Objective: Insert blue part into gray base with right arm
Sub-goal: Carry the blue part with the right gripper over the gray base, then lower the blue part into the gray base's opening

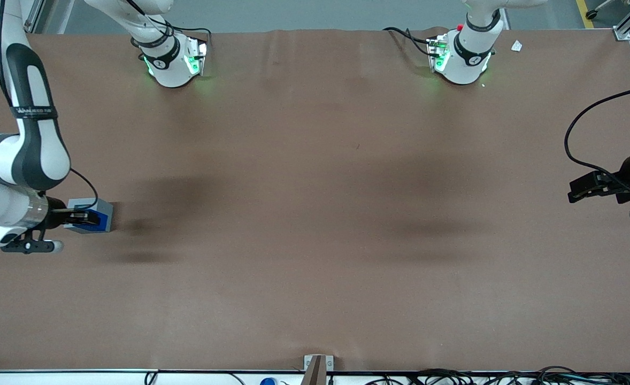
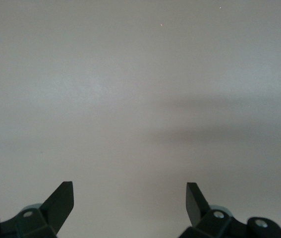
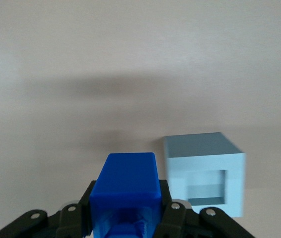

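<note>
Gripper [image 3: 125, 218] w/ blue part [image 3: 126, 183] above brown table [image 1: 315, 214], beside gray base [image 3: 204, 171].

In the front view the right arm [image 1: 21, 160] is cut by the frame's edge at mid-height. Its gripper [image 1: 81, 216] hangs beside the base [image 1: 106, 212] and hides part of it. The blue part [image 1: 93, 220] shows there only as a sliver under the fingers, its stud too small to tell. In the right wrist view the fingers [image 3: 172, 210] clamp the blue part [image 3: 126, 181], and the picture's edge cuts off its gripped end.
</note>
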Robot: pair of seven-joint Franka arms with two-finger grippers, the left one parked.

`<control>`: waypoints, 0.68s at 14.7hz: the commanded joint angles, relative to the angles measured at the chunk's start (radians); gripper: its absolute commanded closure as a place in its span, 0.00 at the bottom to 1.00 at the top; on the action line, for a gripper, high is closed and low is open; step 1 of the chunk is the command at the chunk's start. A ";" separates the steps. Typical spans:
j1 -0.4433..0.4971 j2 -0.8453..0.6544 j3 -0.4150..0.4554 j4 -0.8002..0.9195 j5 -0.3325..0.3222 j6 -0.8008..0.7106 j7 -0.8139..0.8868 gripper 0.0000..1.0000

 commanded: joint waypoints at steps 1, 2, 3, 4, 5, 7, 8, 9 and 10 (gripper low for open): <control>-0.063 -0.010 0.015 -0.005 -0.032 0.001 -0.073 0.87; -0.077 -0.008 0.015 -0.007 -0.040 0.013 -0.092 0.87; -0.086 -0.008 0.015 -0.008 -0.043 0.026 -0.104 0.87; -0.096 -0.007 0.015 -0.008 -0.044 0.027 -0.113 0.87; -0.102 -0.007 0.015 -0.010 -0.046 0.027 -0.120 0.87; -0.112 -0.004 0.015 -0.013 -0.055 0.029 -0.123 0.87; -0.114 -0.002 0.015 -0.013 -0.055 0.029 -0.123 0.87; -0.114 0.002 0.015 -0.015 -0.055 0.035 -0.123 0.87; -0.116 0.007 0.015 -0.018 -0.055 0.043 -0.121 0.87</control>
